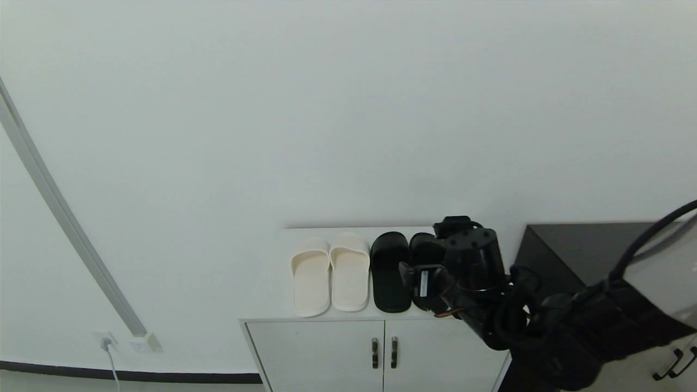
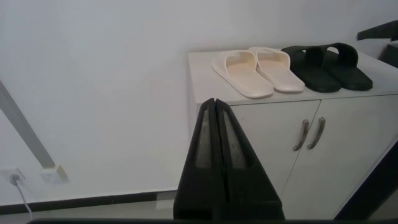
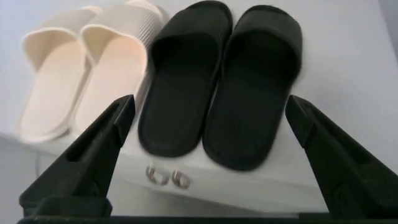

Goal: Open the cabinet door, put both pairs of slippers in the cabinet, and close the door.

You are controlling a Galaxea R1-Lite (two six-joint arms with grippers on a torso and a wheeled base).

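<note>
A white cabinet (image 1: 316,354) stands against the wall, both doors shut and two dark handles (image 1: 384,352) at the middle seam. A cream pair of slippers (image 1: 329,275) and a black pair (image 1: 390,272) lie side by side on its top. My right gripper (image 3: 210,102) hovers just above the black pair (image 3: 217,81) with its fingers (image 3: 115,134) wide open and nothing between them. In the head view the right arm hides part of the right-hand black slipper. My left gripper (image 2: 214,104) is shut and empty, held low, off to the cabinet's left and short of the doors (image 2: 280,143).
A black cabinet (image 1: 577,250) stands right of the white one. On the left wall a grey cable duct (image 1: 60,212) runs diagonally down to a socket with a plugged-in cord (image 1: 107,344). Bare wall lies behind and left of the cabinet.
</note>
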